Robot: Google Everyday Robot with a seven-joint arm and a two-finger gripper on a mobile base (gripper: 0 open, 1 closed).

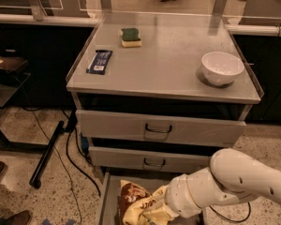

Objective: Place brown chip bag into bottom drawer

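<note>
While the brown chip bag (132, 199) is seen low in the bottom drawer (107, 191) | claw (153, 210) pressed against bag, grip cannot be told | risk: bag could be pulled back out if stuck to claw

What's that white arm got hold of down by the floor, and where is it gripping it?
The gripper holds the brown chip bag by its cream-yellow right side, over the bottom drawer.
</note>
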